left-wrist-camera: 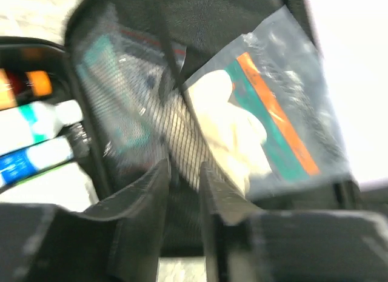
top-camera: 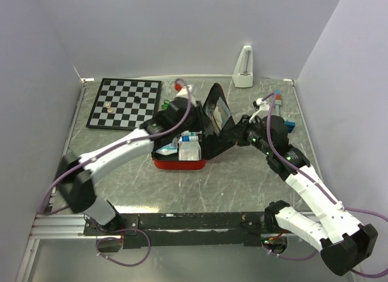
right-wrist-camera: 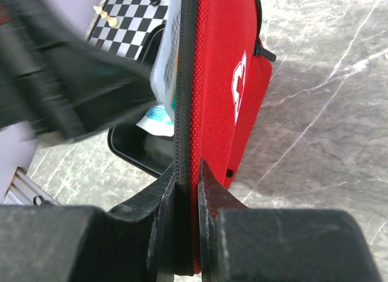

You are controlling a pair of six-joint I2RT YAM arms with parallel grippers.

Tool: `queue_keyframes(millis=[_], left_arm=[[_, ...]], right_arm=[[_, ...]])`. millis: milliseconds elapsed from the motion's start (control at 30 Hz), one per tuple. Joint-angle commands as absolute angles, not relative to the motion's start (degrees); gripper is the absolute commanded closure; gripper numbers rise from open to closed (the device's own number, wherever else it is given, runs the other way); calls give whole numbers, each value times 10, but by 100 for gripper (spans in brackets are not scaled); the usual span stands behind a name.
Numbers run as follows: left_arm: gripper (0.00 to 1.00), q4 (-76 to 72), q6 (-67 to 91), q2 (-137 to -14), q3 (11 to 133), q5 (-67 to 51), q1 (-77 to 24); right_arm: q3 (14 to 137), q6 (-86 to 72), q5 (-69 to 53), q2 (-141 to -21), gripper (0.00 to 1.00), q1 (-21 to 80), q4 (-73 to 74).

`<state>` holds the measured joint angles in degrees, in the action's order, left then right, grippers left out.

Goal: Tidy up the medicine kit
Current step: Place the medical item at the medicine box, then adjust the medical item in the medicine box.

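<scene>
Tubes (left-wrist-camera: pixel 36 142) in kit (top-camera: pixel 182 164), bag (left-wrist-camera: pixel 267 112) behind lid (right-wrist-camera: pixel 218 112) mesh (left-wrist-camera: pixel 182 136); right fingers (right-wrist-camera: pixel 212 194) clamping lid, left fingers (left-wrist-camera: pixel 145 200) opening at mesh.

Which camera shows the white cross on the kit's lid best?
Right wrist: the white cross shows, at a slant, on the red lid. Top external and left wrist show its black inside, no cross.

text: none legible | sign: white cross (right-wrist-camera: pixel 239 82) on medicine kit (right-wrist-camera: pixel 212 130) lid

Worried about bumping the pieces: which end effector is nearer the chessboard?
Left. The left end effector is at the inner face of the lid, just right of the chessboard. The right end effector clamps the lid's edge from the right.
</scene>
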<state>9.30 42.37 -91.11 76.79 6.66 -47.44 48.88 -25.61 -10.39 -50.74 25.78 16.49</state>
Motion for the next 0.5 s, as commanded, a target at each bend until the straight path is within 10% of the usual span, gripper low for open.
queue_keyframes(millis=[0, 467], left_arm=[[64, 36, 412, -797, 735, 98, -473], [71, -10, 449, -897, 800, -34, -473]], right_arm=[[502, -261, -164, -512, 86, 273, 228], [513, -261, -163, -512, 86, 274, 234]])
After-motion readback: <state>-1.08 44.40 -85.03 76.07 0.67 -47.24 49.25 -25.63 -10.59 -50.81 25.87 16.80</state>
